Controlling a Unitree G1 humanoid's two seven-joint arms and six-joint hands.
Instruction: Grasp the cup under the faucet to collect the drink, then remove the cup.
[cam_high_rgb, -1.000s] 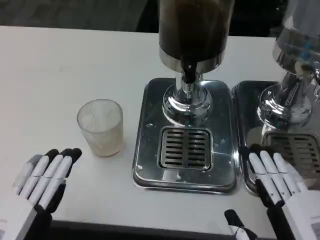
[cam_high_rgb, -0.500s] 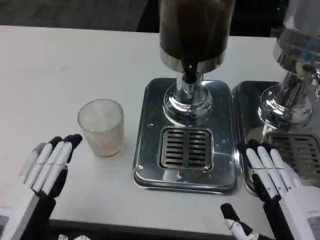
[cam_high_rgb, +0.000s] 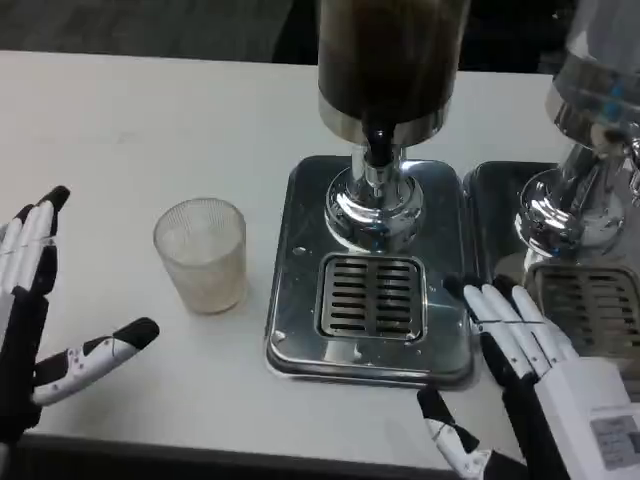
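Fingers (cam_high_rgb: 30, 235) of your left hand (cam_high_rgb: 40, 300) are spread apart at nine o'clock of the cup (cam_high_rgb: 201, 254); approach crooked and you'll tip it across the worktop (cam_high_rgb: 120, 130).

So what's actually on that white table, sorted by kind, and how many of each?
Ribbed clear plastic cups: 1
Drink dispensers on shiny steel pedestals: 2, one dark, one pale
Steel drip trays with slotted grates: 2
Robot hands: 2, left hand, right hand
Total: 7
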